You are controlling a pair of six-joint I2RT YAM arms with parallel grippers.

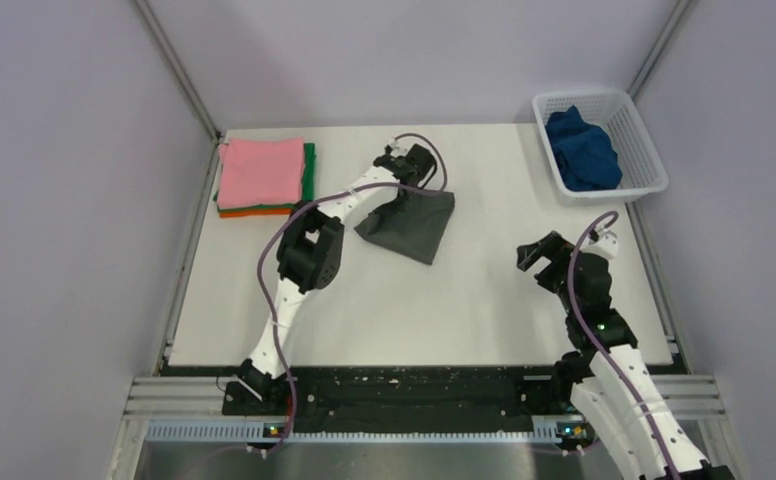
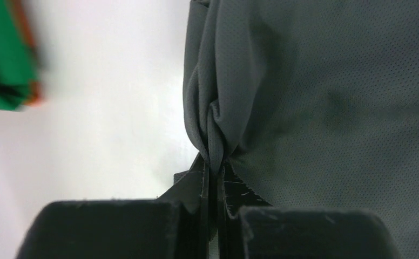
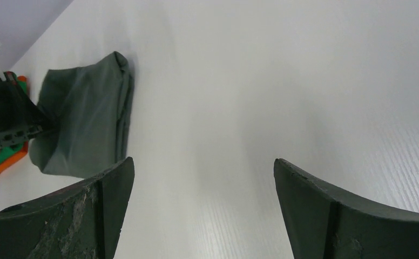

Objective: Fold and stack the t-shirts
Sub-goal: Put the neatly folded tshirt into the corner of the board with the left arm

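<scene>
**Cloth pinched at one edge, stack mostly covered**

Edges are all that show of the green t-shirt (image 1: 309, 170) and the orange t-shirt (image 1: 254, 211). Both lie under the folded pink t-shirt (image 1: 260, 172), which tops the stack at the far left corner of the table (image 1: 464, 300). In the left wrist view that stack is only a green and orange blur, cut off by the left border.

The dark blue t-shirt (image 1: 582, 148) sits bunched in the white mesh basket (image 1: 639, 135) at the far right corner, too crumpled to read its shape.

The left gripper (image 2: 214, 164) shows best in its own wrist camera, where its tips are pressed together on a gathered fold at the edge of the dark grey t-shirt (image 1: 411, 226). From above, those tips are lost against the dark cloth. That shirt lies folded near the middle of the table, a little right of the stack and apart from it. Whether the pinched edge is lifted off the surface I cannot tell.

The right gripper (image 3: 203, 162) hangs over bare table on the right, its jaws spread wide with nothing between them, well apart from the grey shirt. The lower part of the right arm runs out of the bottom of the top view.

The table is matt white, with a faint grain visible in the right wrist view. Pale lilac-grey walls close it in on three sides, with metal posts in the far corners. A black strip and a metal rail run along the near edge, where the arms are bolted
</scene>
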